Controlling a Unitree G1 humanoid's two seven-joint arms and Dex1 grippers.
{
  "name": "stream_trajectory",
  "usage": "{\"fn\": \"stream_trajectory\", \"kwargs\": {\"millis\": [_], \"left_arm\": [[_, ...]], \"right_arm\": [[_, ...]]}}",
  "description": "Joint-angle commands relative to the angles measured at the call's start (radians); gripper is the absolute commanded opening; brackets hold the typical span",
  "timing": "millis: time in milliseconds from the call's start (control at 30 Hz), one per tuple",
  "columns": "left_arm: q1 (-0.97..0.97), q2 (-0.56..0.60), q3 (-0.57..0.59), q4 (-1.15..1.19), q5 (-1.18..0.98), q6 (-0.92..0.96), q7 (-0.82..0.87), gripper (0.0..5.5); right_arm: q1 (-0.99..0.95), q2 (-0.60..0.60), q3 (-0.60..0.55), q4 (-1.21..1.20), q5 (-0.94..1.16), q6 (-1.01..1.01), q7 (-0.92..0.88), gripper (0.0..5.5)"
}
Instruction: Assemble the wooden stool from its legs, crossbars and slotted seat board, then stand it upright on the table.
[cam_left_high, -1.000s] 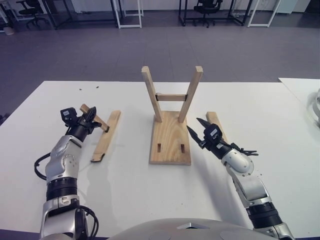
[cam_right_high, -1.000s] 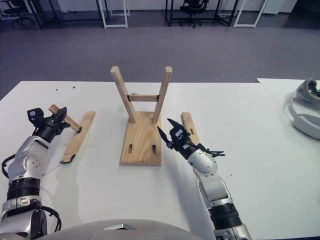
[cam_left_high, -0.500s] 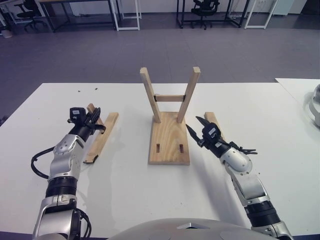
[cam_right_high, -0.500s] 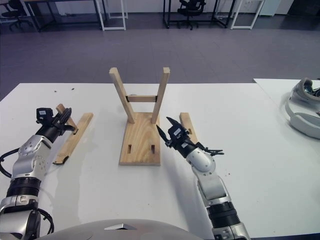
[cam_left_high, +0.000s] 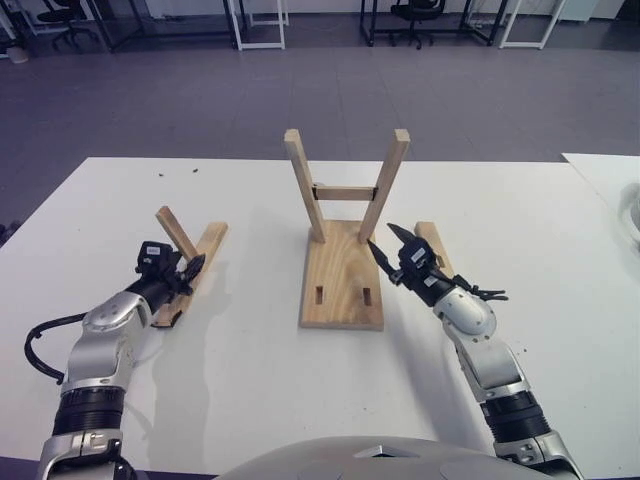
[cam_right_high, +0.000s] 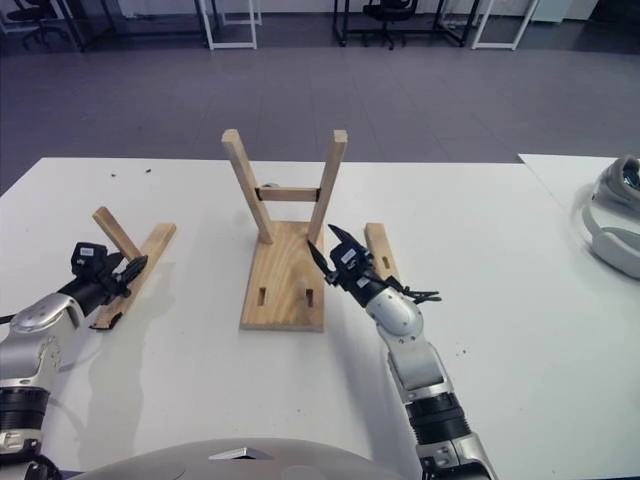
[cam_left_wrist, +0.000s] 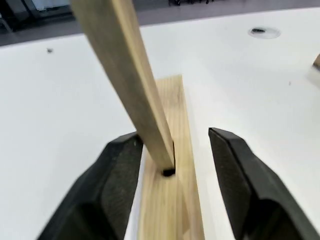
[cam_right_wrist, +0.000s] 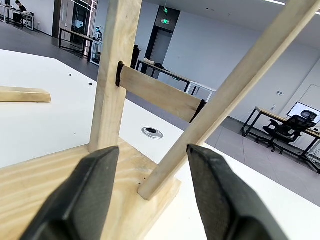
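Lying flat at the middle of the white bench (cam_left_high: 250, 380), the slotted seat board (cam_left_high: 342, 280) is seen with two legs (cam_left_high: 303, 185) (cam_left_high: 384, 185) standing up from its far end, splayed slightly outward and joined by a crossbar (cam_left_high: 343, 192). Two slots (cam_left_high: 318, 294) (cam_left_high: 366, 295) near its front end are left unfilled. To the left, well apart from the board, a loose leg (cam_left_high: 212, 240) is laid flat, and a second crossbar (cam_left_high: 175, 228) is set into it, tilted upward. The left gripper (cam_left_high: 186, 272) is held low over the near part of that leg; its jaws are spread, with the joint of crossbar and leg between them, and contact cannot be told. The right gripper (cam_left_high: 380, 238) is held just beside the board's right edge, near the foot of the right-hand standing leg, its jaws spread and nothing pinched. Another loose leg (cam_left_high: 428, 235) is laid flat just behind that gripper.
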Motion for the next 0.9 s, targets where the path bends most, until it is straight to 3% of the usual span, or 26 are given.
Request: {"fn": "stream_trajectory", "kwargs": {"millis": [33,300,533,633,700,833,900], "left_arm": [[0.033,0.067,0.038,-0.027,-0.001,0.079,-0.044,3.04],[0.069,0.068,0.023,-0.027,0.007,0.141,-0.113,3.21],[0.064,0.095,-0.044,0.010,0.097,0.100,-0.137,2.04],[0.064,0.104,-0.066,0.035,0.128,0.083,-0.146,2.01],[0.047,0.093,-0.022,0.043,0.101,0.042,-0.137,2.01],[0.003,0.056,0.144,-0.116,-0.154,-0.032,-0.298,2.01],[-0.043,0.043,0.189,-0.185,-0.233,-0.034,-0.301,2.01]], "right_arm": [[-0.006,0.003,0.005,0.013,-0.006,-0.012,-0.002,2.52],[-0.001,-0.002,0.011,0.019,-0.012,-0.017,0.000,2.52],[-0.016,0.000,0.017,0.037,-0.019,-0.022,-0.002,2.52],[-0.023,0.000,0.019,0.039,-0.020,-0.022,0.000,2.52],[-0.030,0.011,0.007,0.031,0.009,0.001,0.005,2.52],[-0.110,0.105,-0.108,-0.110,0.437,0.330,0.070,2.52],[-0.193,0.134,-0.151,-0.198,0.641,0.487,0.062,2.52]]}}
